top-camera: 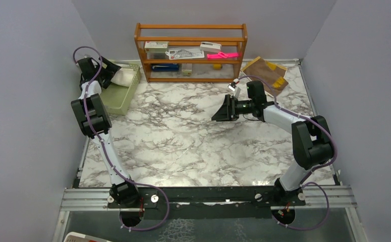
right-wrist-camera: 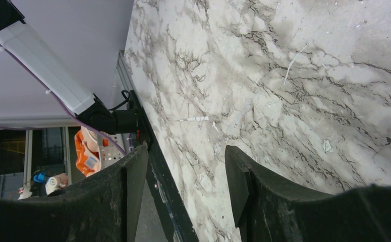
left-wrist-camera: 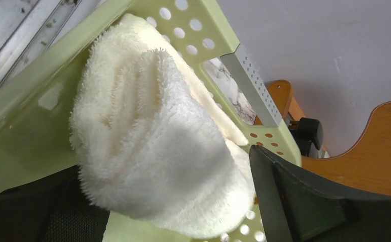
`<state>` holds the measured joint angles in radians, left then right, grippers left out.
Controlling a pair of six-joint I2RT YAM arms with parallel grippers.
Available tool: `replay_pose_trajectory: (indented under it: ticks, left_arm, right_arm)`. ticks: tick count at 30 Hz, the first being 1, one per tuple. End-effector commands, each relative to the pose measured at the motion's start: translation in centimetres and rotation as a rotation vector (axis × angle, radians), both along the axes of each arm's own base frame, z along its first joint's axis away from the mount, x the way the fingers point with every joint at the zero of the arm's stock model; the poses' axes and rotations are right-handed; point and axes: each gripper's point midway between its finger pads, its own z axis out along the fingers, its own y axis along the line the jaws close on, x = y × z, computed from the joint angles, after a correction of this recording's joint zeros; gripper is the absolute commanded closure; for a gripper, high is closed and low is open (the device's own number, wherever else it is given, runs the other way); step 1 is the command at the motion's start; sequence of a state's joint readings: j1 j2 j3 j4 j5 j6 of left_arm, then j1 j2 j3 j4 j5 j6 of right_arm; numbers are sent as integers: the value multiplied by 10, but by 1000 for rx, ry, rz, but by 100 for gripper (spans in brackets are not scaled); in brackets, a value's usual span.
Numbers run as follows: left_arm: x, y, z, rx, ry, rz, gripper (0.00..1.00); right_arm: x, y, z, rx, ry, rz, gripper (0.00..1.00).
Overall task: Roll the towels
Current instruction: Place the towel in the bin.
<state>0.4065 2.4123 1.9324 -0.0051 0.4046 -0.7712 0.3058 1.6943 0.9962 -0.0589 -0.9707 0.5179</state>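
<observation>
Top: left end effector (top-camera: 111, 70) in green basket (top-camera: 116, 100) at cream towel (top-camera: 126, 75); brown towel (top-camera: 266, 70) flat by shelf (top-camera: 190, 50). Left wrist: straddling roll, clamped or not, can't tell. Right wrist: right end effector (right-wrist-camera: 185, 159) open, empty over tabletop (right-wrist-camera: 284, 75). Risk: roll snagging, unravelling on retreat.

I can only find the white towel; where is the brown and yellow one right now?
In the top view, the brown towel lies at the far right corner of the table, just right of the wooden shelf, beyond the right gripper.
</observation>
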Motion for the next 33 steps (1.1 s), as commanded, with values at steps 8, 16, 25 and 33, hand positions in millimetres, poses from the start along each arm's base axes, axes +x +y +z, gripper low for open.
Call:
replay_pose_trajectory:
  ticks: [8,16,25,33]
  left_arm:
    - [-48,37,63,160,173,225,1]
    - [-61,-23,117,257,128,124,1]
    - [-89,-106,183,362,6,-67,1]
    - [-127,-160,196,322,-10,-243,1]
  right_arm:
    - [23,-4,47,-22,-178,-73,41]
    - [71,-56,88,-242,-472,-445,0]
    - [125,-213,55,-521,-311,-950,0]
    - [225,-262,5,-834,-231,-907,1]
